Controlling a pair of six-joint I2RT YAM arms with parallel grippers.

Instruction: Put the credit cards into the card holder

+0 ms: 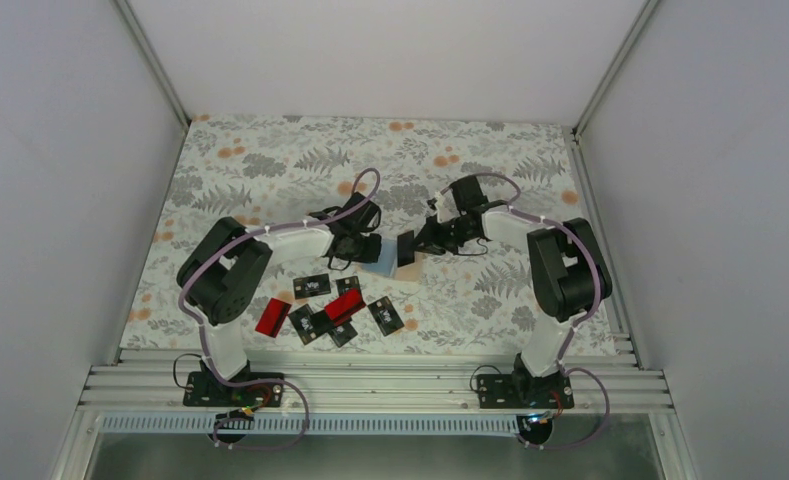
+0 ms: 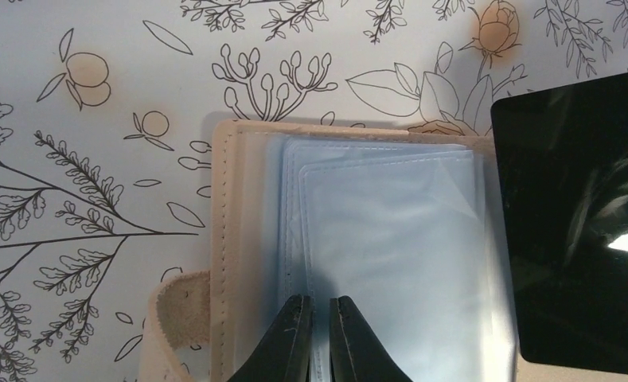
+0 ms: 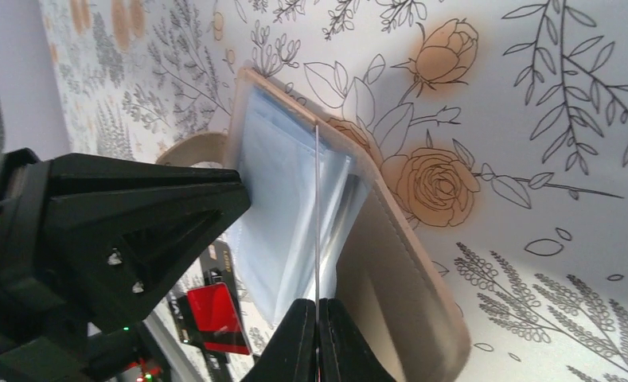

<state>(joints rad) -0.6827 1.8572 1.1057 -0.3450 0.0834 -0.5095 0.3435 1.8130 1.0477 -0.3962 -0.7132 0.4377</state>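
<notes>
The card holder lies open on the floral cloth, tan outside with light blue pockets. My left gripper is nearly closed, about to pinch a clear pocket sleeve at its left edge. My right gripper is shut on a plain black card, seen edge-on and standing upright over the holder's pockets. The same card shows at the holder's right edge in the left wrist view. In the top view both grippers, left and right, meet at the holder. Several more cards lie nearer the arms, two of them red.
Black cards lie scattered around the red ones, some overlapping. The holder's tan strap sticks out at its left. White walls enclose the cloth on three sides. The left gripper's black body fills the left of the right wrist view.
</notes>
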